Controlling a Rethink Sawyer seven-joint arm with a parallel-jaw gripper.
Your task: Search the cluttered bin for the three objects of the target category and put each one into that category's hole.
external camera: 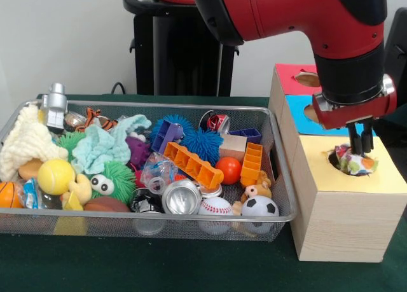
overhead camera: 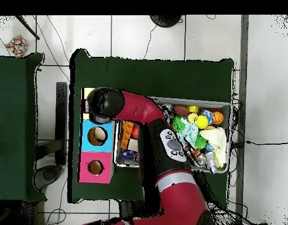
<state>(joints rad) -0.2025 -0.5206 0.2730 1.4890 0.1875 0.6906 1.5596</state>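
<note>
Arm (overhead camera: pixel 147 126) spans bin (overhead camera: pixel 223 106) — wrist over box (overhead camera: pixel 97 152).

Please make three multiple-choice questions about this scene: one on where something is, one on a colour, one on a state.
1. Where is the gripper?
A. over the wire bin
B. over the hole in the yellow section of the wooden box
C. over the red section

2. What colour is the box section between the yellow one and the red one?
A. blue
B. green
C. white

3. In what state is the patterned cloth object?
A. lying in the bin
B. lifted high above the box
C. sitting in the yellow section's hole

Answers:
1 B, the fingers hang right above that hole.
2 A, the overhead view also shows blue in the middle.
3 C, it fills the hole just under the fingertips.
</note>
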